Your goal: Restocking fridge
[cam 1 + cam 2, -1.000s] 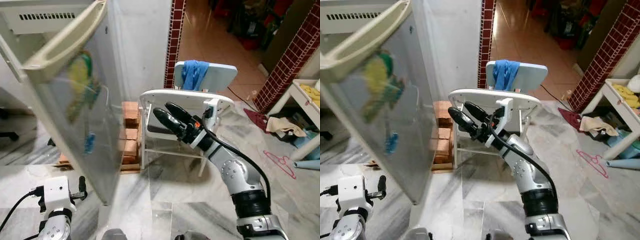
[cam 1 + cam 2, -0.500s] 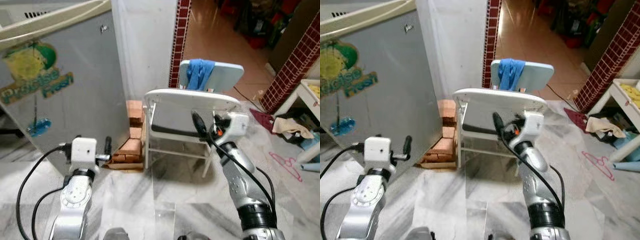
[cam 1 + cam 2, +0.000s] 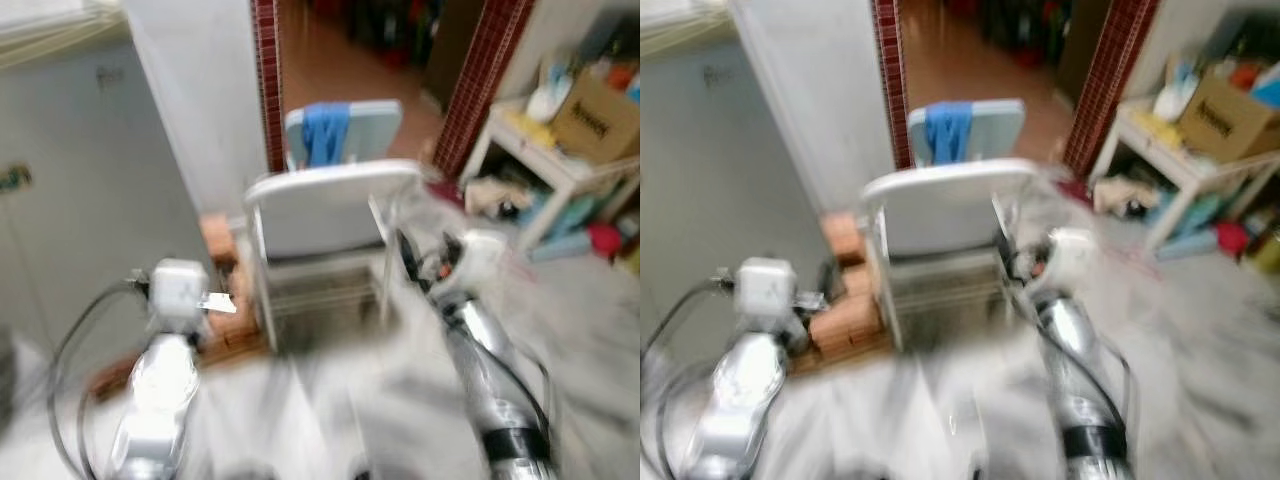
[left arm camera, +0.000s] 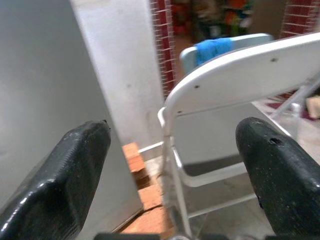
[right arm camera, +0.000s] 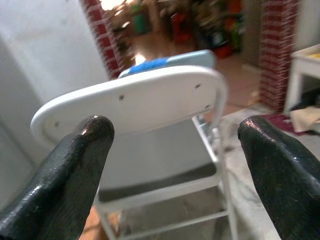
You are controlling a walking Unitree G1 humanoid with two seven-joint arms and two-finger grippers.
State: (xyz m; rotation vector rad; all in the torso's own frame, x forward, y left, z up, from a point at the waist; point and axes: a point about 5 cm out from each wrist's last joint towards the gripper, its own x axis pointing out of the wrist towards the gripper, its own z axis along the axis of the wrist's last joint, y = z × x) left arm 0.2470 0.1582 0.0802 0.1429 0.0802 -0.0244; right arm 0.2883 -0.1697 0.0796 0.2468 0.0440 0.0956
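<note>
Now the fridge (image 3: pixel 70 190) stands closed at the left, where a second ago its door swung wide toward the robot; the blurred head views have also swung right, bringing a white side table (image 3: pixel 545 165) with a cardboard box (image 3: pixel 595 105) into sight. Shutting it suggests this restocking round is finished. Both grippers, left gripper (image 4: pixel 172 165) and right gripper (image 5: pixel 172 150), hang with fingers spread apart, holding nothing. Count: two white folding chairs, the near chair (image 3: pixel 320 215) and a far chair (image 3: pixel 345 125) draped with one blue cloth (image 3: pixel 325 130); one brick stack (image 3: pixel 845 290).
</note>
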